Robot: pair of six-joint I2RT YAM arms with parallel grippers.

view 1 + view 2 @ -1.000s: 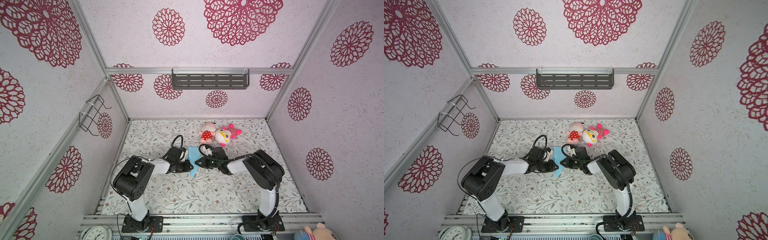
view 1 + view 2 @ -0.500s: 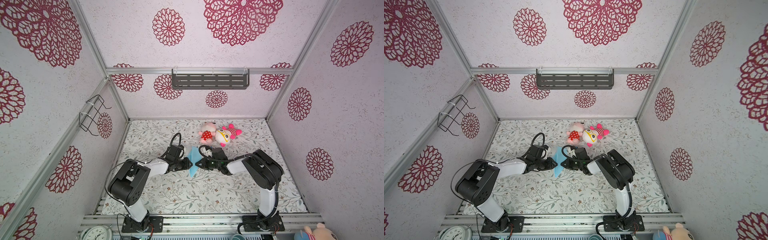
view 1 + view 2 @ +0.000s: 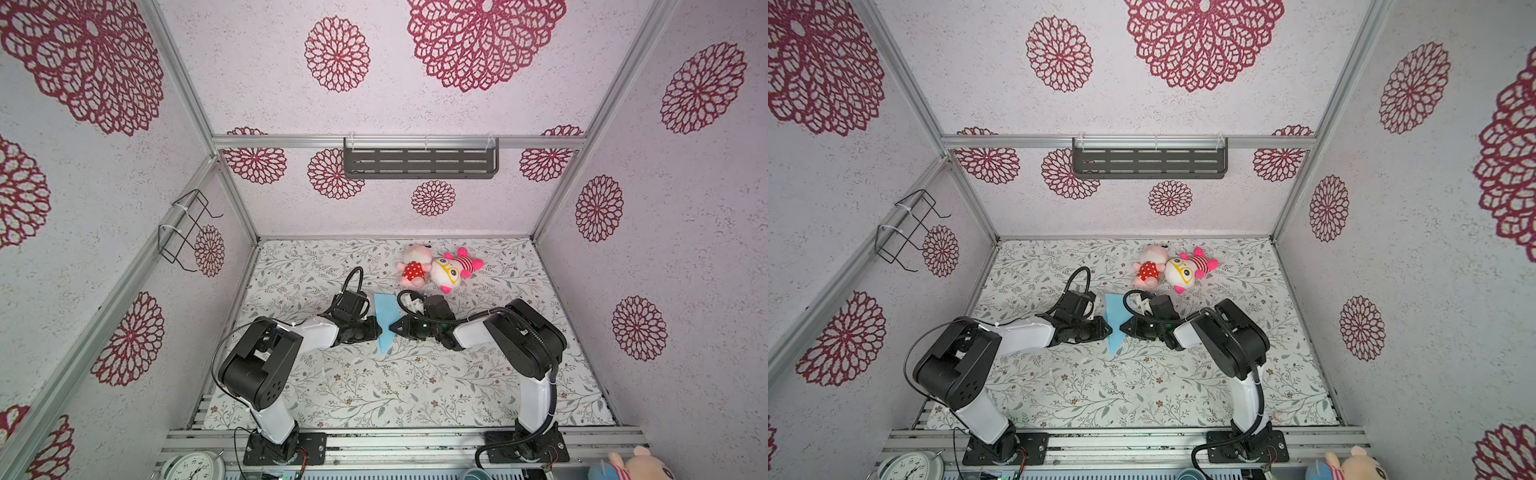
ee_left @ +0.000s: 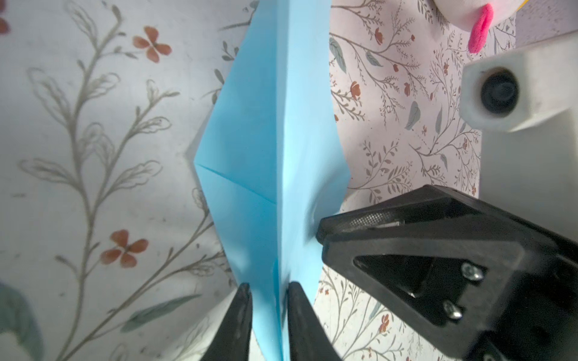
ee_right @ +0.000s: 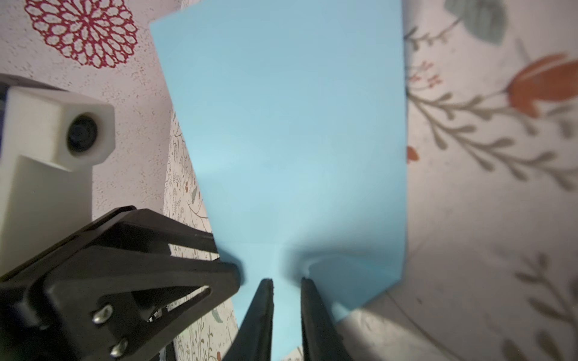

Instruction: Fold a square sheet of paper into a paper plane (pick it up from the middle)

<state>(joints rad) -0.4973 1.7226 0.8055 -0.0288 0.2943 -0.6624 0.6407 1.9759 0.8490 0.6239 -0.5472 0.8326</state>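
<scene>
Creased paper [image 3: 383, 309], mid-fold: left end effector [image 4: 269, 286] sits part open around its folded ridge; right end effector [image 5: 284, 281] straddles the opposite side, whether clenched or released cannot be told.

**Bright Above, Soft Up Close**

Both top views are bright, sharp and evenly lit from overhead, their walls [image 3: 685, 249] bowing toward the edges. Only faint shadows fall on the table [image 3: 374, 395]. The wrist views are dimmer: the paper plane [image 4: 266, 140] shades the table beside it, and the right wrist view is blurred.
</scene>
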